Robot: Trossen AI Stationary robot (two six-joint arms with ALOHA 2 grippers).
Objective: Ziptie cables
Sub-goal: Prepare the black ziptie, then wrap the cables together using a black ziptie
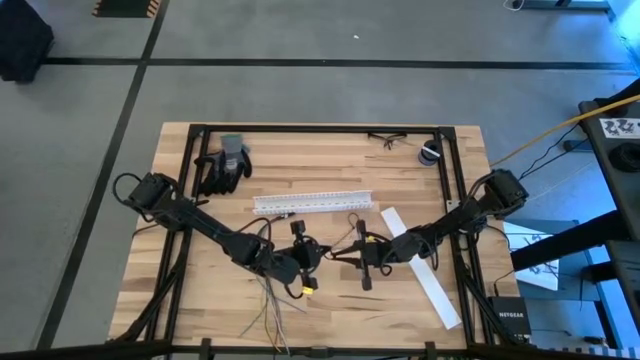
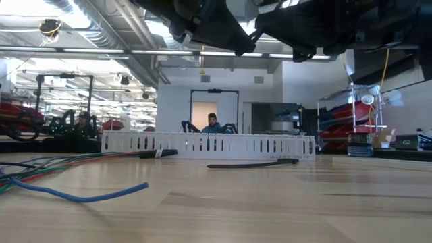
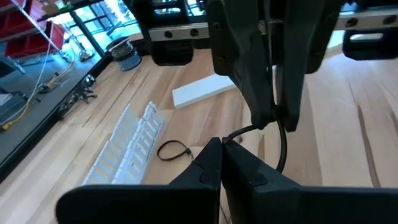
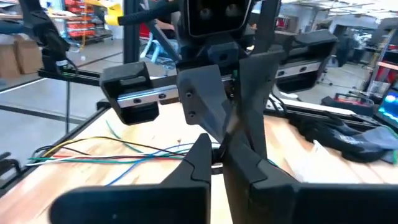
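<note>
My left gripper (image 1: 312, 256) and my right gripper (image 1: 352, 252) meet tip to tip over the middle of the table, both shut on one black ziptie (image 3: 255, 129) that bows between them. The cables (image 1: 275, 305) lie loose on the table under and near my left arm, fanned out toward the near edge (image 4: 93, 152). A second ziptie (image 1: 365, 276), a looped one (image 3: 173, 151), lies by the white channel (image 1: 312, 202). My left gripper pinches one end of the ziptie (image 3: 226, 140) between its two fingertips, coming at it slanting down from the table's left. The strip rises clear of the table from the tips. My right gripper pinches the ziptie farther along (image 3: 274, 122) between its fingers (image 3: 256, 93), coming level from the table's right. Below the pinch, a free length of the strip (image 3: 283, 152) hangs down.
A flat white strip (image 1: 420, 268) lies at the right, black and grey gloves (image 1: 225, 165) at the far left, glasses (image 1: 388, 140) and a tape roll (image 1: 430, 153) at the far edge. A person sits in the room beyond the table (image 2: 212, 123).
</note>
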